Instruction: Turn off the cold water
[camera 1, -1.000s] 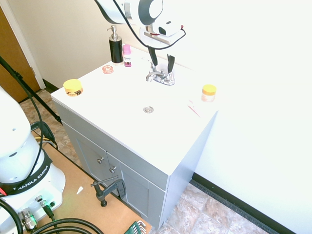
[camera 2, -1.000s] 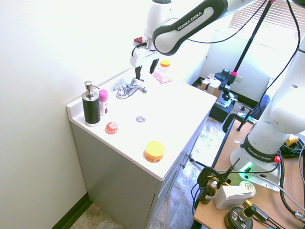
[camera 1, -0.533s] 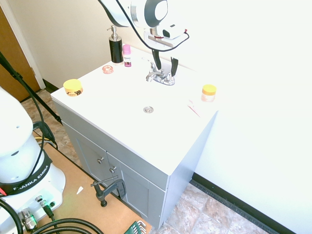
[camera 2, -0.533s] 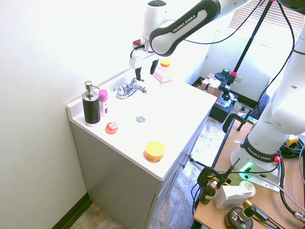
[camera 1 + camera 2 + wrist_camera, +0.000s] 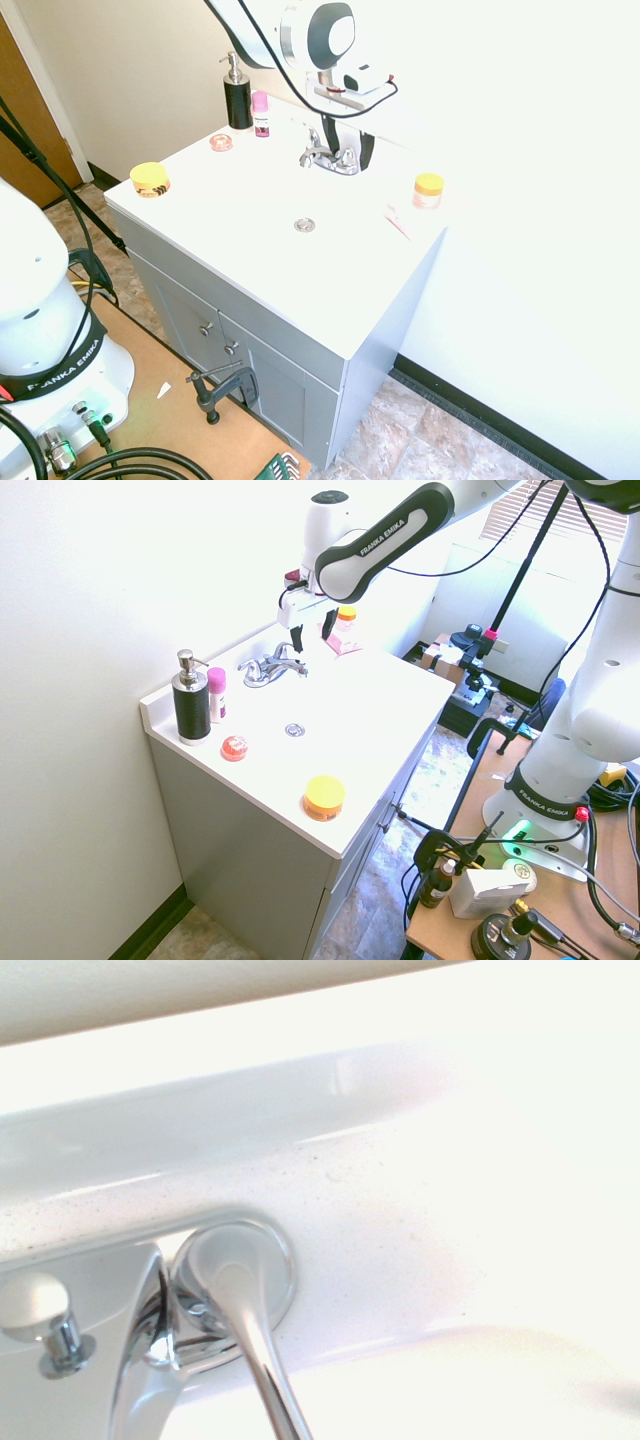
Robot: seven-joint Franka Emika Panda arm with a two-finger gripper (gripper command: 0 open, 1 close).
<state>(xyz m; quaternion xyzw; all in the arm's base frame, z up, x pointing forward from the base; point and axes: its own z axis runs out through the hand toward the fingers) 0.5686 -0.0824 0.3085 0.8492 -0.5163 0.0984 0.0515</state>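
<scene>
Nearest on my first exterior feed is the drain (image 5: 304,225), then the yellow-lidded jar (image 5: 428,190) off to the right. Further back, the cold lever (image 5: 347,159) sits right of the spout (image 5: 316,157). I've got my gripper (image 5: 312,644) right by it, fingers apart, the lever between them. Soap dispenser (image 5: 237,101)'s back left.

Both exterior views are very bright; the white counter (image 5: 270,190) and wall (image 5: 520,130) wash out. Daylight glows through the blinds (image 5: 530,525) in the second. The wrist view is softly blurred, its right side blown out, with glossy highlights on the chrome (image 5: 235,1270).
</scene>
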